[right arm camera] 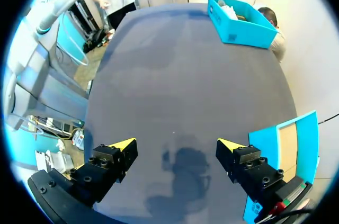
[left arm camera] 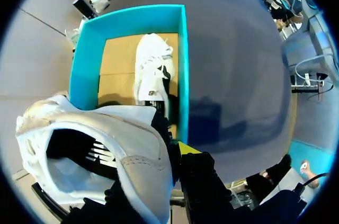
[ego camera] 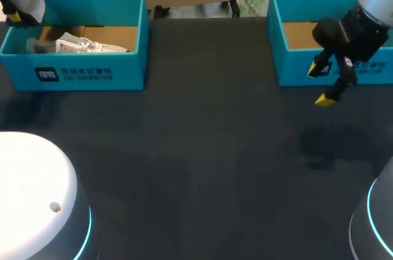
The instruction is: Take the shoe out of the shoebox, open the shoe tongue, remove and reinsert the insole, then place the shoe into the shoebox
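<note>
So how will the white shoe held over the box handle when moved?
Probably light: the left end effector holds the shoe by one side wall alone. Its upper looks soft, so it may flex at the pinch. Gripped off-centre, it could tilt.

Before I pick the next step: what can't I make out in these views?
Insole of the lifted white sneaker: left wrist view, only part of it shows through the opening.
That sneaker in the head view: mostly cut off by the corner edge.
Floor of the right teal cardboard shoebox: head view, partly covered by the right gripper and arm.
</note>
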Motion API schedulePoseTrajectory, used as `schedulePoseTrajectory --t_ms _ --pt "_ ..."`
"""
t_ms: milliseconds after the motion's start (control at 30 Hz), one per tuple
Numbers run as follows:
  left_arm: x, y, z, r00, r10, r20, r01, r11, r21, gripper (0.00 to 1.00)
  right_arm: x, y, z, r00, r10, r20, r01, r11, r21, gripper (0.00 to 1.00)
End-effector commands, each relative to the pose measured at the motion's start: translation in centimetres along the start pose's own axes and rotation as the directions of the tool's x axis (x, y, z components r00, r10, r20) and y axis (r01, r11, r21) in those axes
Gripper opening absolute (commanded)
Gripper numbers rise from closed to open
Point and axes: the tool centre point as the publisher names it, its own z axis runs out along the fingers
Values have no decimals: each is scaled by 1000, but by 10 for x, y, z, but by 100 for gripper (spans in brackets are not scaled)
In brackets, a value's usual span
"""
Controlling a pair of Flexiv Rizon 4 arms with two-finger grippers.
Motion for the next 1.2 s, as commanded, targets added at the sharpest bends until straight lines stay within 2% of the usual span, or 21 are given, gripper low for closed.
schedulePoseTrajectory --t_ms 33,133,267,567,633,1200 --pt "-19 3 -4 1000 20 -10 -20 1000 12 0 0 0 1 1000 0 0 0 1000 2 100" --pt "-34 9 -6 999 29 -16 -28 998 47 0 0 0 1 1000 0 0 0 1000 2 100" --pt "-52 16 -8 1000 12 -10 -12 999 51 0 0 0 1 1000 0 0 0 1000 2 100" --pt "-78 20 -7 1000 4 -21 -4 1000 8 0 0 0 1 1000 0 0 0 1000 2 100" --pt "-84 21 -5 999 -45 -28 45 999 6 0 0 0 1 1000 0 0 0 1000 2 100" --pt "-84 21 -5 999 -45 -28 45 999 6 0 0 0 1 1000 0 0 0 1000 2 100"
